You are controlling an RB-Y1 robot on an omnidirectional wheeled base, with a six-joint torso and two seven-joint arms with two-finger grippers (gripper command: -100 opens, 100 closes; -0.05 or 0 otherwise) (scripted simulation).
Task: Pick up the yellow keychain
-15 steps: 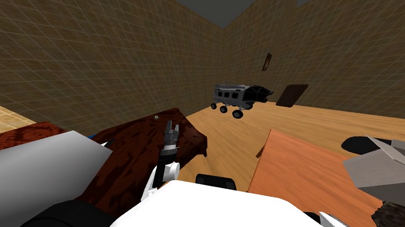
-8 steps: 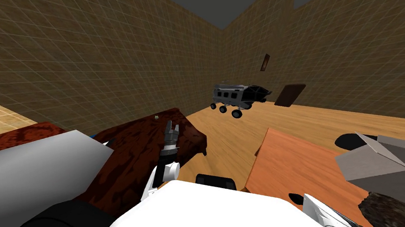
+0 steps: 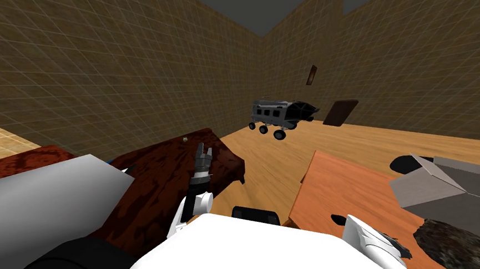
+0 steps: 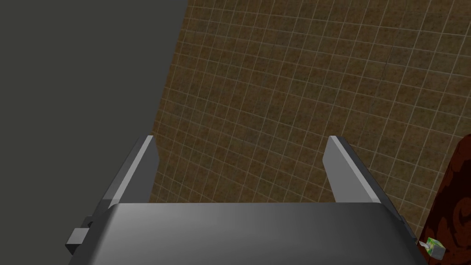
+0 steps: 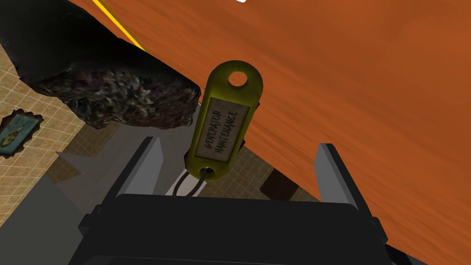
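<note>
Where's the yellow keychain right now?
Right wrist view: the yellow keychain sits between the open fingers of the right hand, by the orange tabletop and a dark rough lump.

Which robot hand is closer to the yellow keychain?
Right. The right end effector has the keychain between its open fingers; the left end effector hovers over the dark red table, far off.

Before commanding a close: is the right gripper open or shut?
Open: on the right gripper the fingers stand wide apart, the yellow keychain between them, touching neither.
</note>
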